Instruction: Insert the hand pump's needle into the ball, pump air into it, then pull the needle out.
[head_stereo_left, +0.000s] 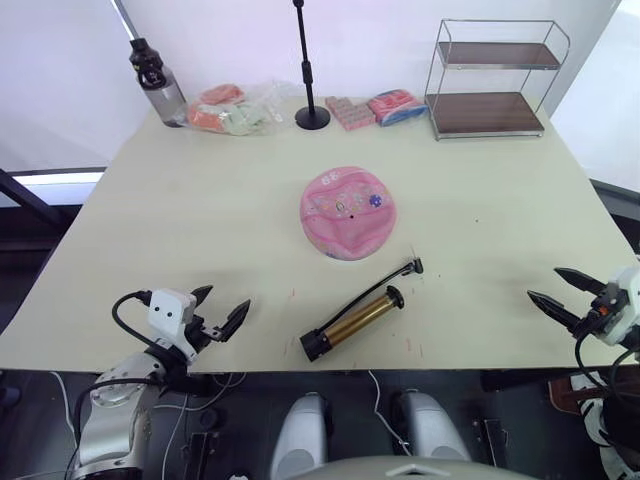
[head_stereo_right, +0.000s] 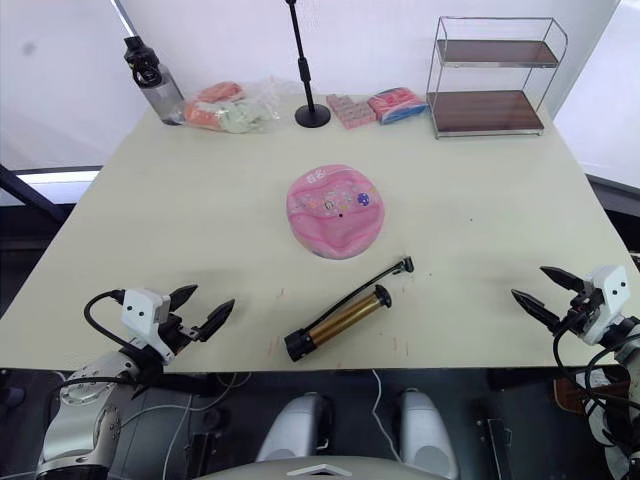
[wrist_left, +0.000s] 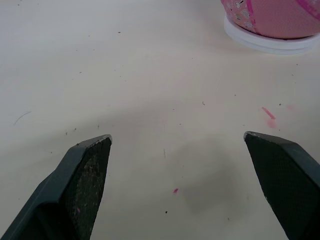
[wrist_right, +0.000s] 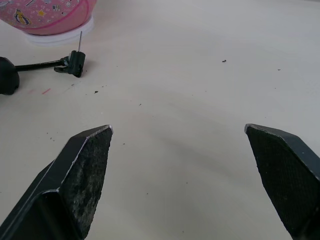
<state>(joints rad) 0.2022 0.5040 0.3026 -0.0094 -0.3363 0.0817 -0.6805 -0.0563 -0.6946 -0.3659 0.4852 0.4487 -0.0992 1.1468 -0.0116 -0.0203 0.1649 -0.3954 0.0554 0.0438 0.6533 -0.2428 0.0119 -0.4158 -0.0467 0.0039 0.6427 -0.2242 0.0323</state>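
The pink ball (head_stereo_left: 347, 212), flattened, sits on a white ring at the table's middle with its dark valve dot facing up. In front of it lies the hand pump (head_stereo_left: 355, 322), gold barrel and black caps, its thin black hose curving to the needle (wrist_right: 80, 39), which stands upright from its black fitting close to the ball. My left gripper (head_stereo_left: 219, 312) is open at the table's front left, well left of the pump. My right gripper (head_stereo_left: 564, 292) is open at the front right edge, far from the needle. Both hold nothing.
Along the back edge stand a grey bottle (head_stereo_left: 160, 88), bagged items (head_stereo_left: 232, 110), a black stand (head_stereo_left: 310, 80), pink and blue packets (head_stereo_left: 375, 107) and a two-tier wire shelf (head_stereo_left: 492, 80). The table (head_stereo_left: 180, 220) has bare surface on both sides of the ball.
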